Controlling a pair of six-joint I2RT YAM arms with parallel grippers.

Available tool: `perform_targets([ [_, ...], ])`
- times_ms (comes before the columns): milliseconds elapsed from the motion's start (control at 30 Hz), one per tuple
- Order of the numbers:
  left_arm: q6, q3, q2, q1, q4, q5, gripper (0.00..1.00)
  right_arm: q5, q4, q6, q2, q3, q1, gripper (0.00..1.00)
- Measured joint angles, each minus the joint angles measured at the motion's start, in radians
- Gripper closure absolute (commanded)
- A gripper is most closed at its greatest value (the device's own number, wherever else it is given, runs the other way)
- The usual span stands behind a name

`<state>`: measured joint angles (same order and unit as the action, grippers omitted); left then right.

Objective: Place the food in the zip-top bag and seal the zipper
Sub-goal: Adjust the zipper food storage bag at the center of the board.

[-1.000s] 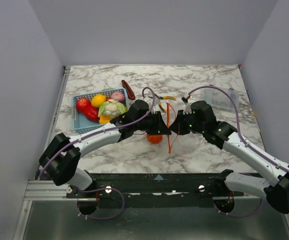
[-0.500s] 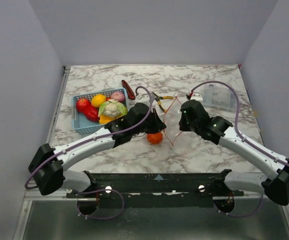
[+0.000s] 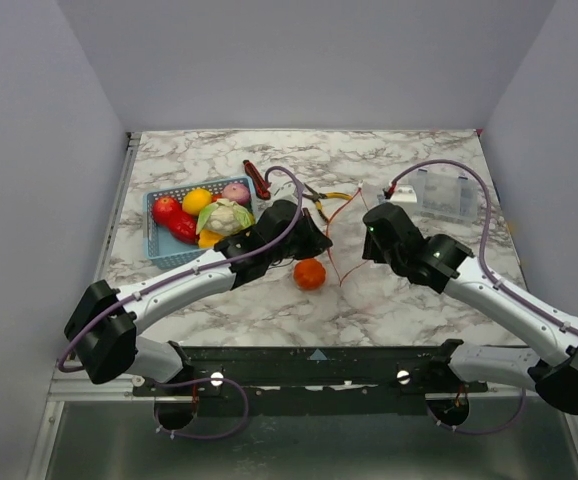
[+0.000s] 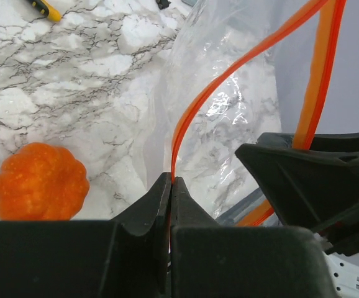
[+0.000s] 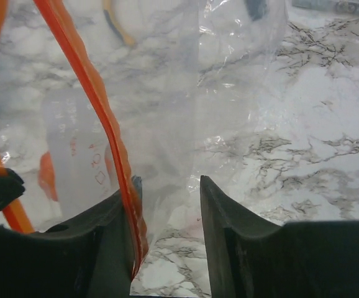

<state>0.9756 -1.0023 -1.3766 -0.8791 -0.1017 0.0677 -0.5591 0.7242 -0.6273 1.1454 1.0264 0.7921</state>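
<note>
Food [image 3: 310, 273], glossy toys, is not yet bagged; clear zip-top bag [image 3: 354, 262] is held by orange-red zipper [image 4: 186, 124] in clamped left gripper [image 4: 170, 184]; right gripper [image 5: 167, 183] parted, empty.

A blue basket [image 3: 157, 243] is set at ten o'clock on the marble table [image 3: 269, 150]. A red-handled knife [image 3: 258, 178] is laid at eleven, pliers [image 3: 331, 197] at twelve, and a clear box [image 3: 439, 193] at two.
</note>
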Motion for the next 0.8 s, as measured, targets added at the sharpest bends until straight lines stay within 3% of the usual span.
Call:
perform_targets([
  [300, 0.025, 0.009, 0.000, 0.003, 0.018, -0.053, 1.00, -0.002, 0.007, 0.018, -0.019, 0.085, 0.000, 0.62],
  [333, 0.027, 0.010, 0.000, 0.003, 0.019, -0.057, 1.00, -0.005, 0.009, 0.019, -0.010, 0.095, 0.000, 0.66],
  [433, 0.031, 0.012, 0.000, 0.003, 0.018, -0.065, 1.00, -0.012, 0.012, 0.038, 0.023, 0.117, 0.000, 0.96],
  [467, 0.032, 0.012, 0.000, 0.003, 0.018, -0.066, 1.00, -0.019, 0.012, 0.045, 0.032, 0.120, 0.000, 1.00],
  [800, 0.053, 0.039, -0.021, 0.064, 0.014, -0.125, 1.00, -0.238, 0.089, 0.090, 0.020, 0.128, 0.000, 1.00],
])
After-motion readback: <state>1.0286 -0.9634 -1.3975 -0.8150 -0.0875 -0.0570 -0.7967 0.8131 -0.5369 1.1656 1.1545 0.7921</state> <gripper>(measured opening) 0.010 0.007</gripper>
